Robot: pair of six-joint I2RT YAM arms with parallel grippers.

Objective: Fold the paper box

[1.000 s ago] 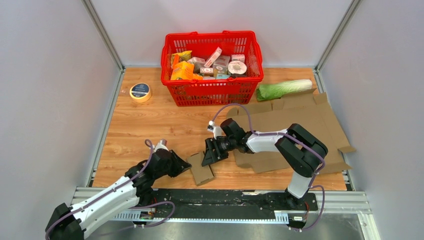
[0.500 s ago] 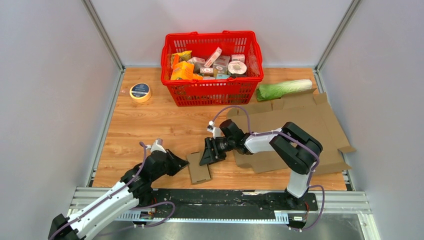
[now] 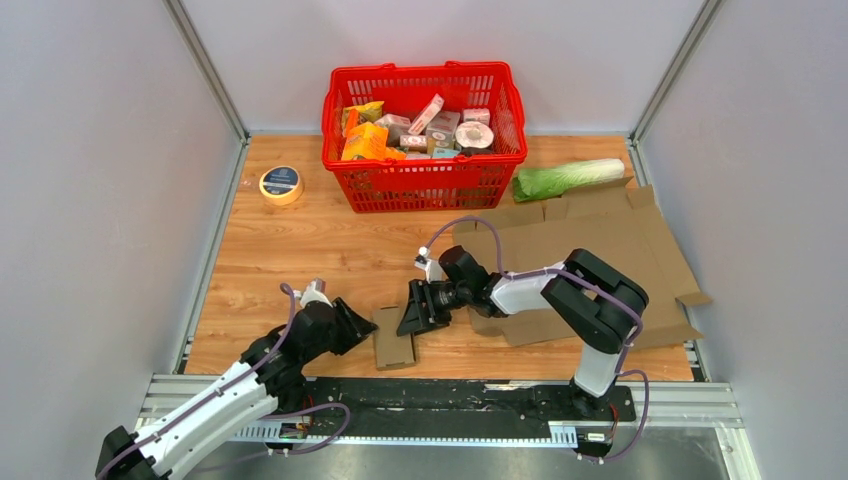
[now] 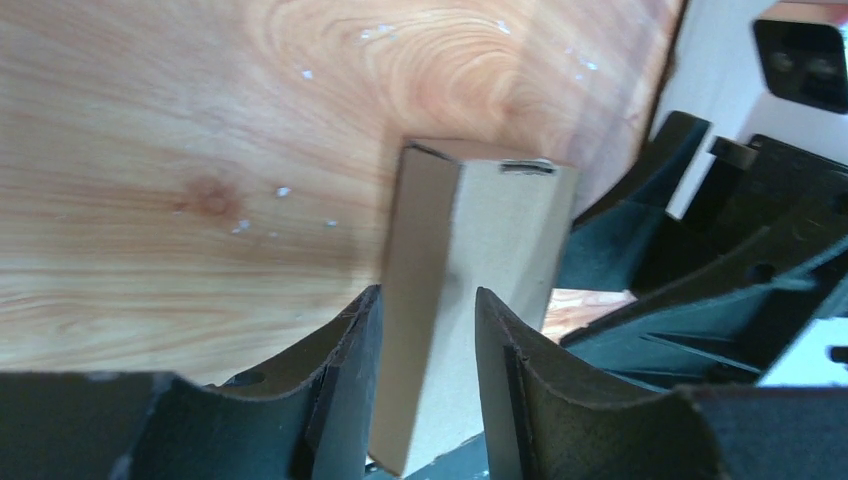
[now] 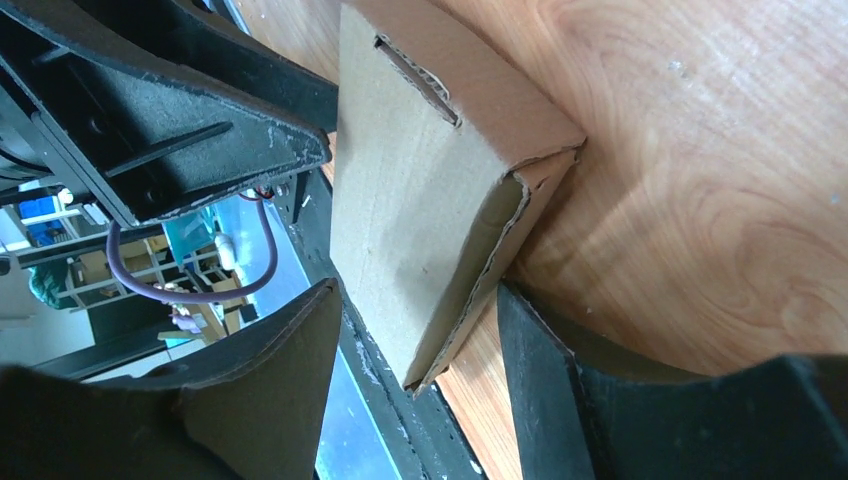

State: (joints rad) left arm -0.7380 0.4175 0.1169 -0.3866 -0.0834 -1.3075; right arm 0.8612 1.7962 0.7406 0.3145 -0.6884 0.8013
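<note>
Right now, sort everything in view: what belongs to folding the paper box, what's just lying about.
Job: small cardboard box, left hand, right hand, both straddling it.
Lying about: red basket of groceries, tape roll, leafy cabbage, big flat cardboard sheet.

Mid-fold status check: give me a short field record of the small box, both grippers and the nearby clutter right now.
paper box: small, folded flattish, on the table near its front edge
left gripper: fingers either side of the box; grip unclear
right gripper: straddles the box's corner, gap visible on one side, open
flat cardboard: under the right arm, apart from the box
red basket: at the back, holding groceries
</note>
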